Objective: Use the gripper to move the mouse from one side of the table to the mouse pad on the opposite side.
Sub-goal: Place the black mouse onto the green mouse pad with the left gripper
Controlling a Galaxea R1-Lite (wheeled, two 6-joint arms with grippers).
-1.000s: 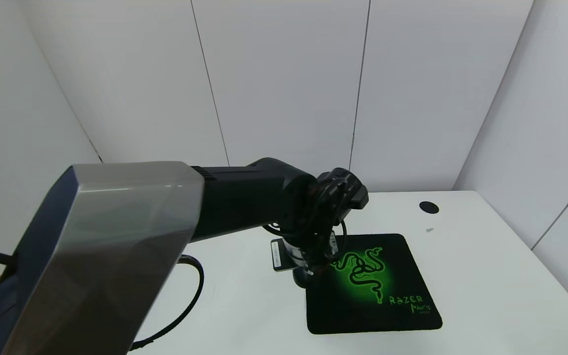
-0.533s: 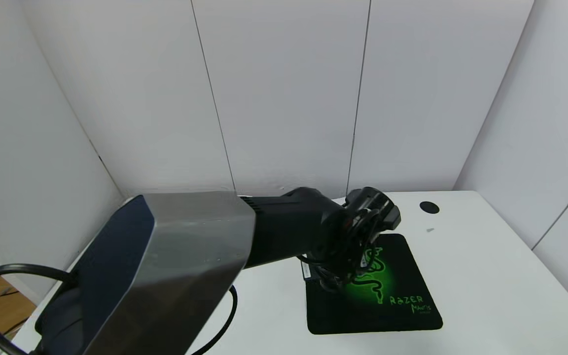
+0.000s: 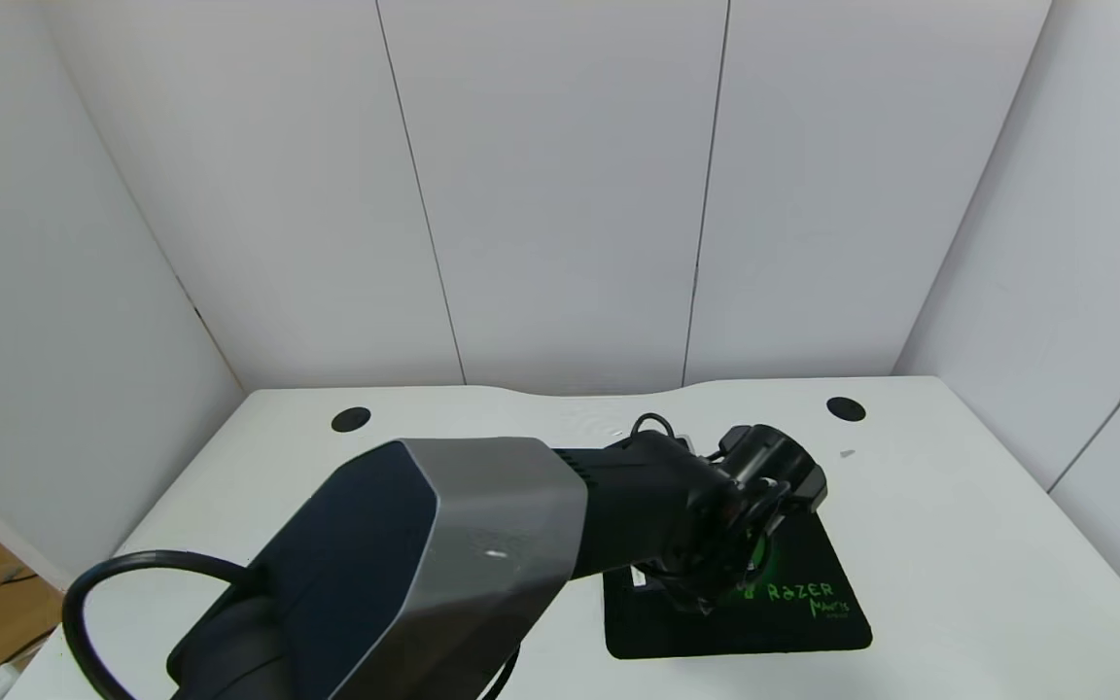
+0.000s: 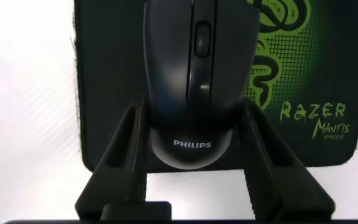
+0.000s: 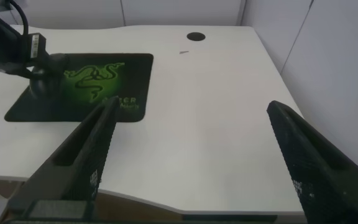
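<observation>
Both fingers of the left gripper clasp the mouse, its long axis running straight out between them. It is over the mouse pad toward the table's right front corner. Parked well off at that corner, the right gripper gapes wide.

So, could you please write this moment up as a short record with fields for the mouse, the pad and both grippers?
mouse: black Philips mouse, held between the left gripper's fingers, over the mouse pad
mouse pad: black Razer mouse pad with green snake emblem, on the right half of the white table
left gripper: shut on the mouse, above the pad's left part
right gripper: open, idle, off the table's near right side
contact: cannot tell whether the mouse touches the pad
</observation>
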